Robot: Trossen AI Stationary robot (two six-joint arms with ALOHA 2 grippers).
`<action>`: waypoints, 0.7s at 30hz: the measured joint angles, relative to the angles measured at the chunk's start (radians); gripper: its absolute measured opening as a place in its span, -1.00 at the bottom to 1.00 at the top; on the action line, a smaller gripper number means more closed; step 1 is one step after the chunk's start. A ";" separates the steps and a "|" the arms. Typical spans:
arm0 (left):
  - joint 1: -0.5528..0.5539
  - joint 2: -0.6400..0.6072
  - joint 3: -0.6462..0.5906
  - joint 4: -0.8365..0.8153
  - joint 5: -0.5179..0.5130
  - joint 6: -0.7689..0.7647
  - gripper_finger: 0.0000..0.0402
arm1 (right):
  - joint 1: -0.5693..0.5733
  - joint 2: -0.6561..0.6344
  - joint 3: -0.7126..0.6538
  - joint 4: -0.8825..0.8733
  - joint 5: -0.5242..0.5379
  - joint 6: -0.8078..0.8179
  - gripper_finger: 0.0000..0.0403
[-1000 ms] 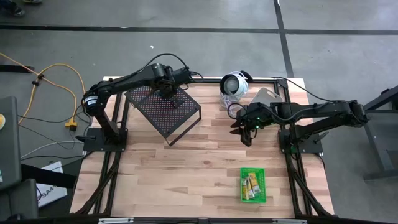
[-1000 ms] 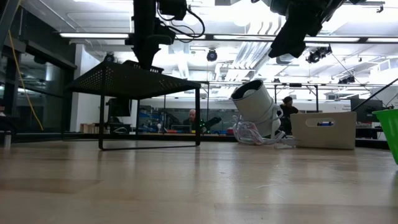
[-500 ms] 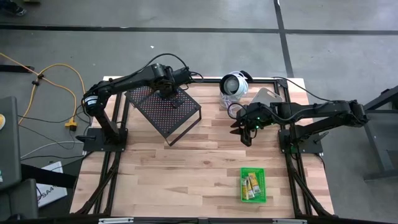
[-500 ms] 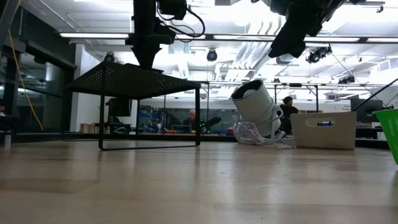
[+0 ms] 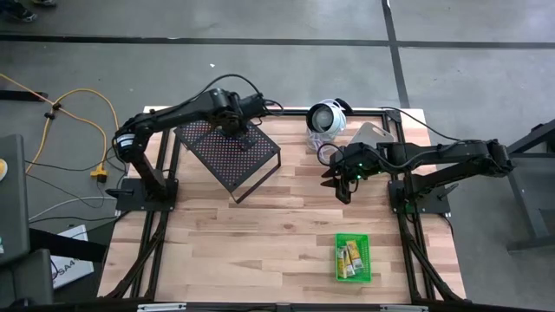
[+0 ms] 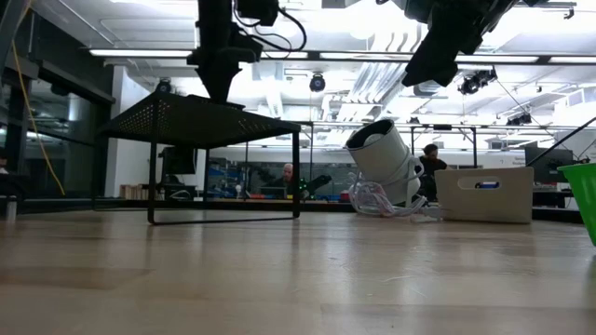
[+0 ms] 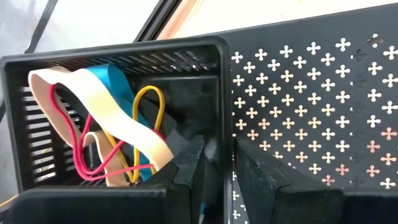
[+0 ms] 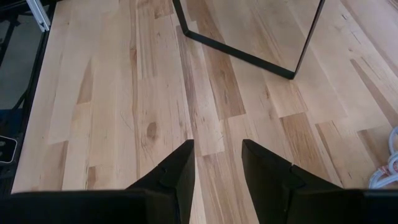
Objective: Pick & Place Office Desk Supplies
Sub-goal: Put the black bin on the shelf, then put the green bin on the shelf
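Here my left tool (image 7: 217, 171) straddles the black slotted bin's (image 7: 93, 56) wall, narrowly parted; right tool (image 8: 216, 163) hangs open, empty; no writing legible.

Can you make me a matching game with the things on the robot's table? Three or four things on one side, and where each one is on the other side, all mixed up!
Things:
1. black bin
2. green bin
3. round white device
4. right gripper

Places:
A. at the far edge of the table, lying tipped over
B. on top of the black mesh rack, with coloured elastic loops inside
C. hanging above bare wood, holding nothing
D. at the near right of the table, with little yellow pieces inside

Pairs: 1-B, 2-D, 3-A, 4-C
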 joint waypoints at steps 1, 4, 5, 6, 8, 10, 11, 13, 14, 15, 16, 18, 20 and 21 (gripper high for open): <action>0.000 -0.003 0.000 0.000 0.000 0.004 -0.59 | 0.000 0.000 0.000 0.000 0.000 0.000 -0.40; -0.001 -0.017 0.000 0.002 0.000 0.009 -0.59 | 0.000 0.000 0.000 0.000 0.000 0.000 -0.40; -0.003 -0.022 0.000 0.002 0.000 0.013 -0.59 | 0.000 0.000 0.000 0.000 0.000 0.000 -0.40; -0.005 -0.027 0.000 0.002 0.001 0.015 -0.59 | 0.000 0.000 0.000 0.000 0.000 0.000 -0.40; -0.008 -0.037 0.000 0.004 0.001 0.015 -0.59 | 0.000 0.000 0.000 0.000 0.000 0.000 -0.40; -0.014 -0.049 0.000 0.007 0.002 0.015 -0.59 | 0.000 0.000 0.000 0.000 0.000 0.000 -0.40; -0.016 -0.055 0.000 0.007 0.002 0.015 -0.59 | 0.000 0.000 0.000 0.000 0.000 0.000 -0.40; -0.020 -0.065 0.000 0.010 0.003 0.016 -0.59 | 0.000 0.000 0.000 0.000 0.000 0.000 -0.40; -0.022 -0.069 0.000 0.011 0.003 0.016 -0.59 | 0.000 0.000 0.000 0.000 0.000 0.000 -0.40; -0.025 -0.073 0.000 0.010 0.003 0.016 -0.59 | 0.000 0.000 0.000 0.000 0.000 0.000 -0.40; -0.027 -0.074 0.000 0.011 0.003 0.016 -0.59 | 0.000 0.000 0.000 0.000 0.000 0.000 -0.40; -0.029 -0.075 0.000 0.010 0.003 0.016 -0.59 | 0.000 0.000 0.000 0.000 0.000 0.000 -0.40; -0.033 -0.075 0.000 0.010 0.003 0.017 -0.59 | 0.000 0.000 0.000 0.000 0.000 0.000 -0.40; -0.037 -0.075 0.000 0.011 0.003 0.018 -0.59 | 0.000 0.000 0.000 0.000 0.000 0.000 -0.40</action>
